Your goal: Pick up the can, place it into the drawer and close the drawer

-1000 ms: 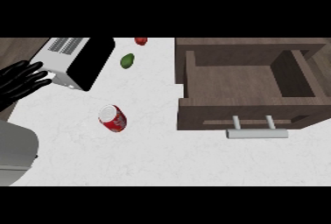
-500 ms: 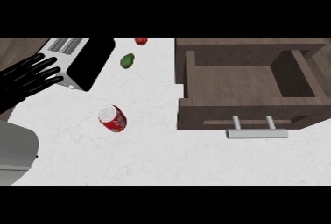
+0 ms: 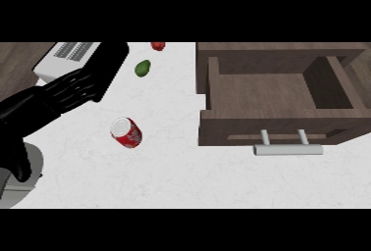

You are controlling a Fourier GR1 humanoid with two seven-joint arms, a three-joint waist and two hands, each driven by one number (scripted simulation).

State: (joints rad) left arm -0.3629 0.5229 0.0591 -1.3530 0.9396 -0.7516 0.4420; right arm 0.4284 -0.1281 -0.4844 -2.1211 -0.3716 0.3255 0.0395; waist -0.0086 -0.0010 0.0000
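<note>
A red can [image 3: 125,132] with a white end stands upright on the white counter [image 3: 167,176], left of the middle. The wooden drawer [image 3: 210,83] stands pulled open at the right, nothing showing inside it, its grey bar handle [image 3: 287,149] facing me. My left hand [image 3: 62,95] comes in from the left edge, fingers [image 3: 85,83] stretched out and relaxed, up and to the left of the can and apart from it. It holds nothing. My right hand does not show.
A white and black appliance [image 3: 72,55] sits at the back left, partly behind my hand. A green fruit [image 3: 144,67] and a small red thing [image 3: 157,45] lie at the back of the counter. A grey part of my body fills the lower left corner.
My left hand has moved in from the left edge, rightward and closer to the can. The can and the drawer have stayed where they were.
</note>
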